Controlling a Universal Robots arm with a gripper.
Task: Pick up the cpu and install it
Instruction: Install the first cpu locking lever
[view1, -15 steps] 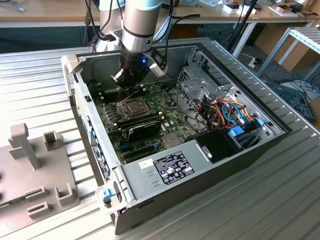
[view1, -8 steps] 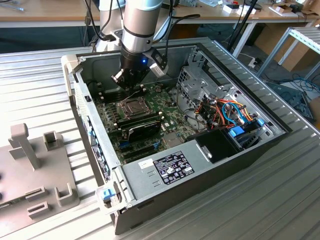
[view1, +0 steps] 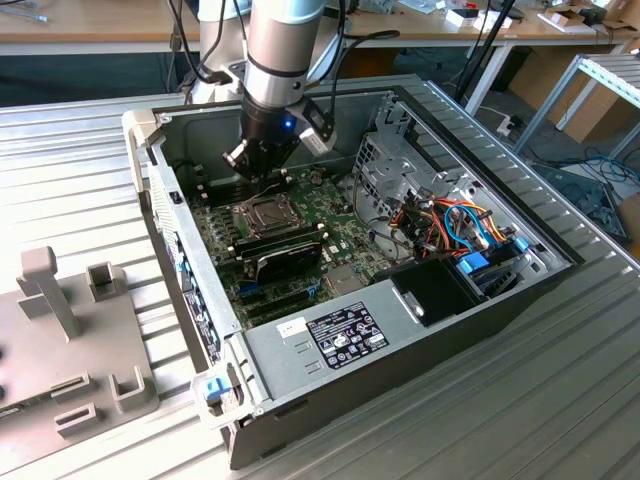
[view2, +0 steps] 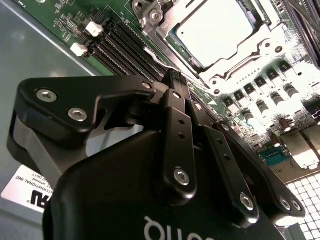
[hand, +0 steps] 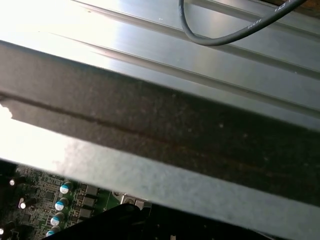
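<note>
Motherboard green, with black slots. cpu silvery-grey, glare near white; frame around it bright silver. Gripper matte black with silver screw heads. Case dark grey. Tabletop ribbed bare aluminium. Cables orange and blue.

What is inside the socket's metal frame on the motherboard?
The cpu lies inside the metal frame, with its silvery top showing in the second wrist view. Whatever lies beneath the cpu is covered by it.

Smooth shiny metal cpu, matt grey steel case, ribbed bare-metal table
</note>
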